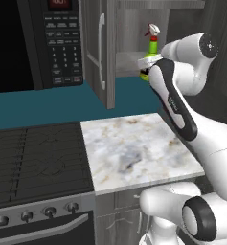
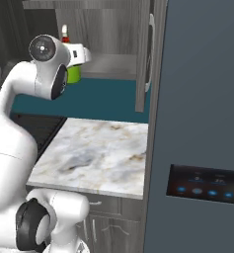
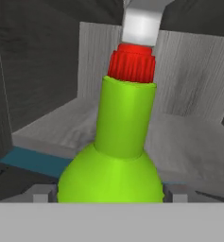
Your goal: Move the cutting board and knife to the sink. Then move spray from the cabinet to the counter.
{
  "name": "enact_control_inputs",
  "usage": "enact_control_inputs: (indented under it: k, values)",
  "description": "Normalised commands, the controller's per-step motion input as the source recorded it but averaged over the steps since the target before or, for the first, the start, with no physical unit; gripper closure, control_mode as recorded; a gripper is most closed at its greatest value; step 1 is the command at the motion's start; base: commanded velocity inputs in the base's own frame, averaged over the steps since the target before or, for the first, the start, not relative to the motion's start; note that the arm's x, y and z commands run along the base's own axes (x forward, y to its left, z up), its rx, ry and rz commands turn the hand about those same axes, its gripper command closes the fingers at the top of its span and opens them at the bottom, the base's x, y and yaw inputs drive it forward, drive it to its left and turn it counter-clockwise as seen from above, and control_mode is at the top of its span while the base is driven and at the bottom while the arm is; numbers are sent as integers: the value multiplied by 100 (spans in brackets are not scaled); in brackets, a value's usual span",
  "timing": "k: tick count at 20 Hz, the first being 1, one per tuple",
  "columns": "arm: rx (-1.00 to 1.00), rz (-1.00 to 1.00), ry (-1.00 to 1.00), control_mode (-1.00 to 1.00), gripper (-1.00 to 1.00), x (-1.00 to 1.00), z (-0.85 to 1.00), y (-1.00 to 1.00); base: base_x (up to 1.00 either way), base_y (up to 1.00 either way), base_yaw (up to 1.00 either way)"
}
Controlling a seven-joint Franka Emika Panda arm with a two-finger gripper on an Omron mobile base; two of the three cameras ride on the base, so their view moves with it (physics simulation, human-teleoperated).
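The spray (image 3: 118, 142) is a bright green bottle with a red collar and white nozzle, standing upright. My gripper (image 3: 109, 191) is shut on its wide lower body, one fingertip (image 3: 43, 193) against each side. From the base, the spray (image 1: 153, 47) hangs at the front edge of the open cabinet (image 1: 98, 48), partly behind my hand, with the gripper (image 1: 147, 67) on it. From the right, the spray (image 2: 73, 73) and gripper (image 2: 75, 66) sit above the left end of the counter (image 2: 98, 153). The cutting board, knife and sink are out of view.
The cabinet's grey shelf (image 3: 61, 127) lies behind the bottle, and its open door (image 2: 143, 59) hangs to the right. A black microwave (image 1: 38, 43) and black stovetop (image 1: 33, 158) are left of the marble counter (image 1: 134, 148). A tall grey appliance (image 2: 202, 123) walls the right.
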Motion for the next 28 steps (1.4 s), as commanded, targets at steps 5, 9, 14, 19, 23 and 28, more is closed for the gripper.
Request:
enact_control_inputs:
  k: [5,9,14,19,23,28]
  values:
    - [-14,-4,-4,-100,100,-100,-53,-16,0,0,0]
    - [-4,-3,-11,-100,100,-100,-50,-27,0,0,0]
    - [0,-2,-6,-100,100,-91,-36,-36,0,0,0]
    - [2,0,-2,-100,100,-35,-51,-27,0,0,0]
    - [0,-1,1,-100,100,0,-75,-9,0,0,0]
    - [0,-1,1,-100,100,3,-82,-2,0,0,0]
